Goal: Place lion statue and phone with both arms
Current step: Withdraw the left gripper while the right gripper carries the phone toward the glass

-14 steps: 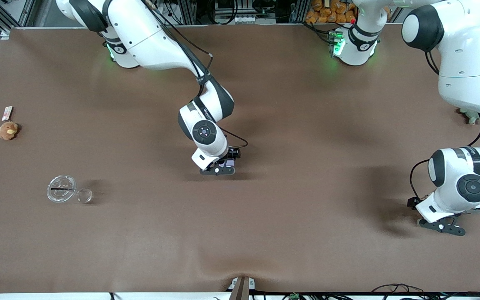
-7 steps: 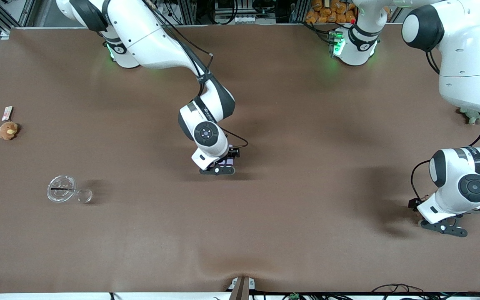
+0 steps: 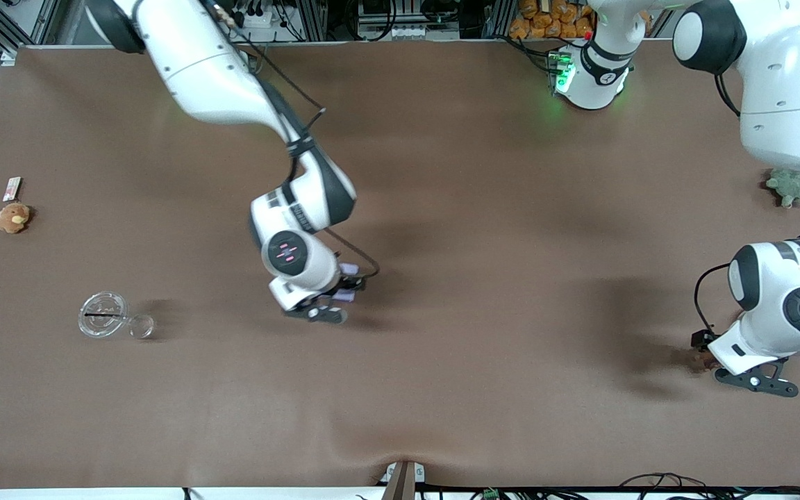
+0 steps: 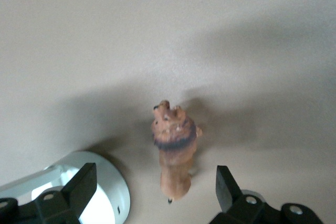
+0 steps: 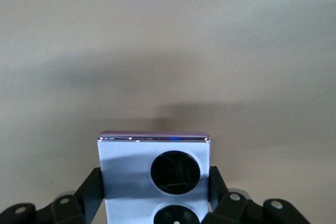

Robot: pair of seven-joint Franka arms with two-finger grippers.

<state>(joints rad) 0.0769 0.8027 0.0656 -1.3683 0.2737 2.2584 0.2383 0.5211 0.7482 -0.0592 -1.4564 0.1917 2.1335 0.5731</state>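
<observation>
The lion statue (image 4: 174, 157), reddish-brown with a dark mane, stands on the brown table below the spread fingers (image 4: 80, 184) of my left gripper (image 4: 155, 177). The gripper is open and does not touch it. In the front view the lion (image 3: 701, 359) shows beside the left gripper (image 3: 754, 380), toward the left arm's end of the table. My right gripper (image 5: 155, 182) is shut on the phone (image 5: 131, 171), pale lavender-white with two black camera circles. In the front view the right gripper (image 3: 323, 310) holds the phone (image 3: 348, 269) over the middle of the table.
A round white device (image 4: 107, 195) lies right beside the lion. A green plush (image 3: 792, 187) sits toward the left arm's end. An orange-brown plush (image 3: 12, 217), a small card (image 3: 12, 187), a clear lid (image 3: 103, 314) and a small clear cup (image 3: 141, 325) lie toward the right arm's end.
My right arm has carried the phone toward the right arm's end and nearer the front camera. My left gripper has shifted slightly toward the left arm's end, and the lion now shows beside it.
</observation>
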